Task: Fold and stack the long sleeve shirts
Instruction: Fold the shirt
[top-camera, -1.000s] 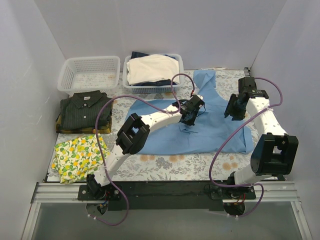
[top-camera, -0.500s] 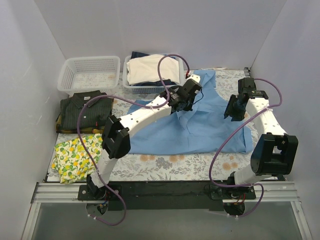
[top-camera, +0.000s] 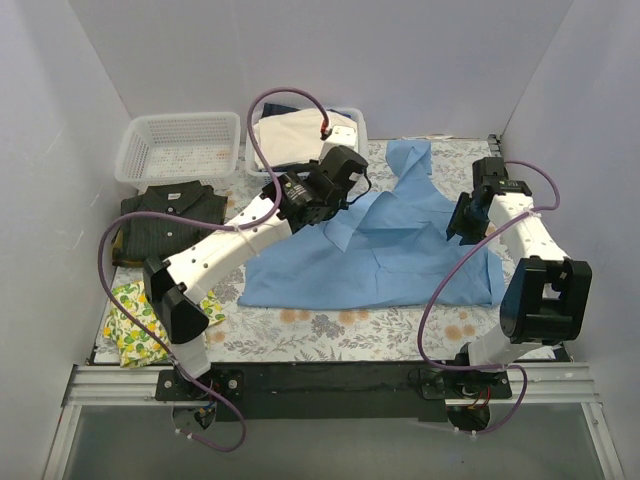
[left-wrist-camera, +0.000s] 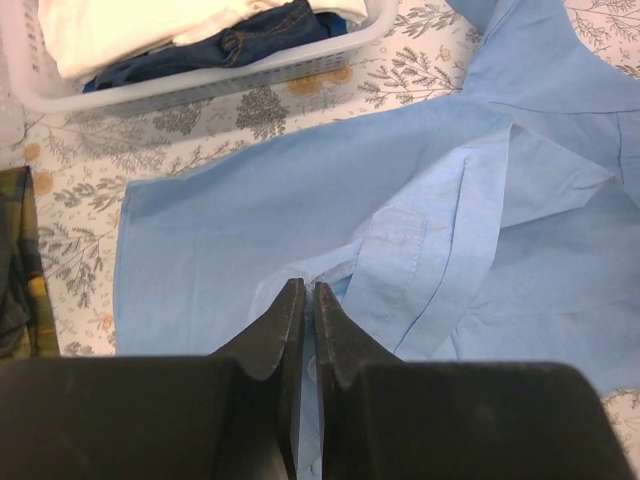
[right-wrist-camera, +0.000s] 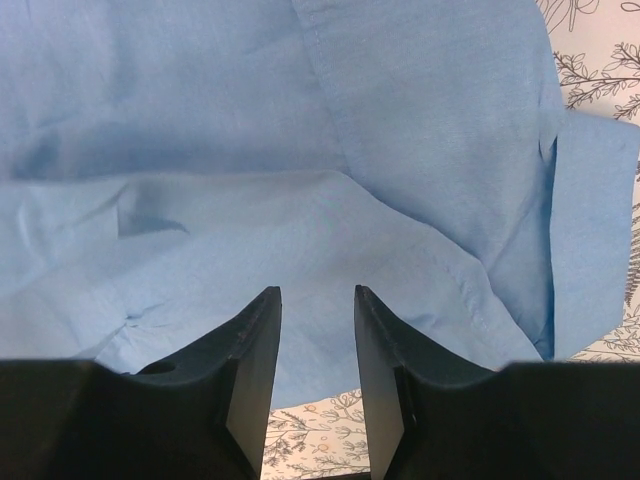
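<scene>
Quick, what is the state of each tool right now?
Left tool: closed, pinching the light blue shirt.
Right tool: open, holding nothing.

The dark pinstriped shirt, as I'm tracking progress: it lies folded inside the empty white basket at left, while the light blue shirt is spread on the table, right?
Not inside: the top external view shows the dark pinstriped shirt folded on the table just in front of the empty white basket. The light blue shirt is spread on the table.

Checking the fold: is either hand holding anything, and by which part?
Left hand pinches the light blue shirt by a sleeve; right hand, open, holds nothing.
</scene>
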